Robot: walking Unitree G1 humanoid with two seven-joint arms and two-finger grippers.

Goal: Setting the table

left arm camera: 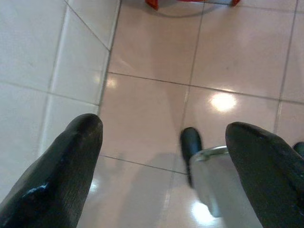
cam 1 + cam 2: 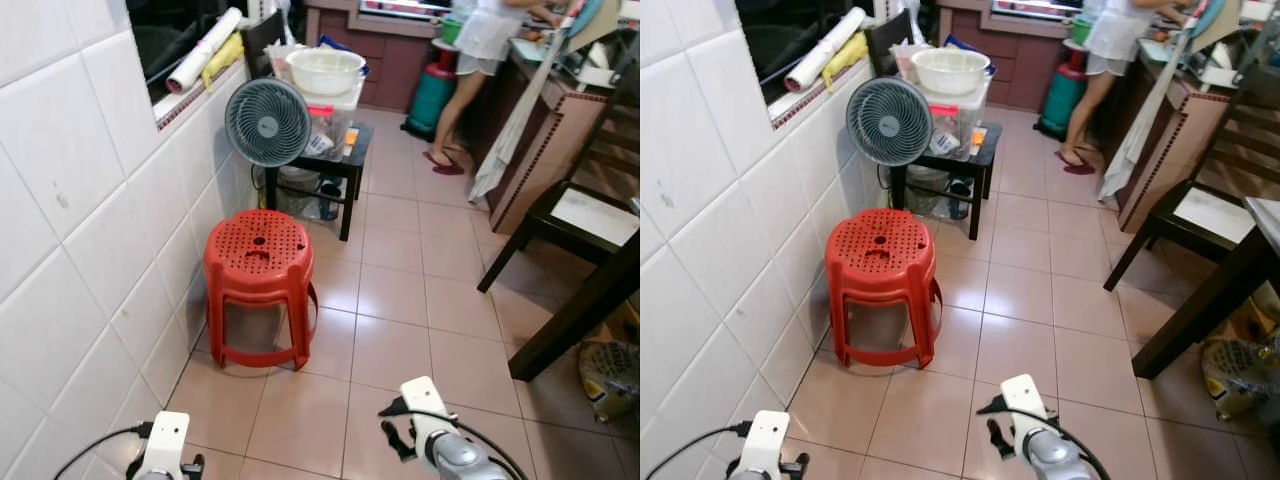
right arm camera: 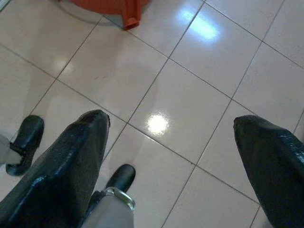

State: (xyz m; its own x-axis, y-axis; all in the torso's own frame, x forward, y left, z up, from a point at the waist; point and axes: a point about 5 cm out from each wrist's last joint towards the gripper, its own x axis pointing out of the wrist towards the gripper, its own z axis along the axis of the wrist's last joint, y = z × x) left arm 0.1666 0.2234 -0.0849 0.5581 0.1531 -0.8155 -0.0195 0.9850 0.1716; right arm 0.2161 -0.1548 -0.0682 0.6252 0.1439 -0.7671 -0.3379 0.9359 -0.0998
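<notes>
Both arms hang low while walking: my left gripper [image 1: 161,166] spread, empty; my right gripper [image 3: 171,161] spread, empty. Red stool [image 2: 258,285] ahead by wall.

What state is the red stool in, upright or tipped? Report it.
Upright. The red stool stands on its legs on the tiled floor beside the white tiled wall, perforated seat facing up.

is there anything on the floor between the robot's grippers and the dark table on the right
Nothing visible does. Both grippers hang open over bare tile, the left gripper near the tiled wall, the right gripper beside it. The dark table stands ahead to the right, with a sack by its leg and a dark chair beyond.
</notes>
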